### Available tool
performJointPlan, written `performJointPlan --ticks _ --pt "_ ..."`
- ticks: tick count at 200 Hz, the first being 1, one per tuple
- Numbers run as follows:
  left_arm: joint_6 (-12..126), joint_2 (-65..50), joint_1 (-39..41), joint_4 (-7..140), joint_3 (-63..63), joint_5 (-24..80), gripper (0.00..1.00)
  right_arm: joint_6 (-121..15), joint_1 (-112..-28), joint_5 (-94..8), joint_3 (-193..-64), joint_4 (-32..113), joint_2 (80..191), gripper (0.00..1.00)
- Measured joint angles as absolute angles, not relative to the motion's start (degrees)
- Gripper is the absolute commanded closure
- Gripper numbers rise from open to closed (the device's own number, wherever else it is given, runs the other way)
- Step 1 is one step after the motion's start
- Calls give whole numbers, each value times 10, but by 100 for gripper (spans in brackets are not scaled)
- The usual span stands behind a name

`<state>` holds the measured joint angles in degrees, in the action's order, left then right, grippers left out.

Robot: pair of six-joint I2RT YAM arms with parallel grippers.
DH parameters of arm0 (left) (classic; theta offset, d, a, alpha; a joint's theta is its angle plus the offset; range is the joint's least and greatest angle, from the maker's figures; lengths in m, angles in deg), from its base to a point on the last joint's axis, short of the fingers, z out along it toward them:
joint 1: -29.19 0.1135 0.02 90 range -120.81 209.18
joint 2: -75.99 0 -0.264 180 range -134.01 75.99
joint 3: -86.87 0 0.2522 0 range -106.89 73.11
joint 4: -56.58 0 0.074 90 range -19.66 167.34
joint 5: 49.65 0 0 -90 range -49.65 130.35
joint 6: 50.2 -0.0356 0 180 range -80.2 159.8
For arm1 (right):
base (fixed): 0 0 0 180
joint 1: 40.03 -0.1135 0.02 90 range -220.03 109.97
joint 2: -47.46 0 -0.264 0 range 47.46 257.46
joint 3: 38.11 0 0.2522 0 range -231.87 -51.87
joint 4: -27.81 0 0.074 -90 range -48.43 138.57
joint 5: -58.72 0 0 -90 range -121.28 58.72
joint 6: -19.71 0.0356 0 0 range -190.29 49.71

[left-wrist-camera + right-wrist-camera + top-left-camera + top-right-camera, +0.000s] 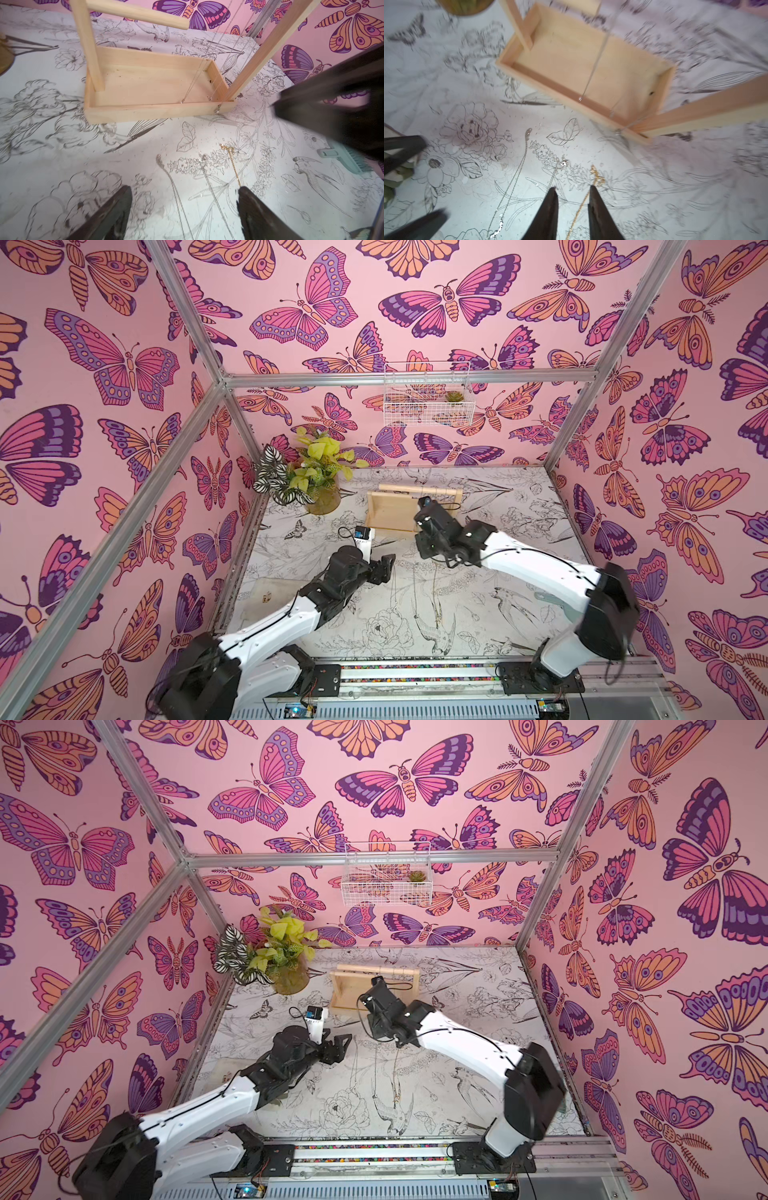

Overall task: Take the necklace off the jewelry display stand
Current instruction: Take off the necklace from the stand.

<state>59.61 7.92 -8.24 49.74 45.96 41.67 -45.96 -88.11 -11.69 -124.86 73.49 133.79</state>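
- Several fine necklaces [593,68] hang from the crossbar [399,489] of the jewelry display stand [390,510], bunched toward one upright; three loose chains [233,164] lie on the table [519,506].
- We judge each necklace light, limp, slippery and quick to snag, so it is best pinched just under the bar and lifted clear.
- The right gripper [573,191] reaches in beside the stand with its jaws narrowly parted; it seems empty, though blur clouds that view.
- The left gripper [185,191] hovers low over the table, spread wide and holding nothing.
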Motion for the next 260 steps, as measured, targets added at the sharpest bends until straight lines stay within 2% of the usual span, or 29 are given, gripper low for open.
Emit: performJointPlan --ticks 33,67,136,193,242,260 --pt "514 -124 -134 270 426 477 27 -459 -814 -75 -1155 721 1195 73" --pt "418 -259 -163 128 336 542 29 -459 -784 -67 -1093 727 1146 73" --pt "327 -267 -161 82 237 589 34 -460 -723 -96 -1039 725 1103 72" --pt "308 -300 -152 97 186 599 37 -463 -711 -119 -1030 724 1098 73" --pt "310 -309 -133 126 163 599 44 -463 -705 -127 -1026 721 1088 73" --pt "314 -309 -129 136 155 599 52 -463 -704 -130 -1019 722 1088 73"
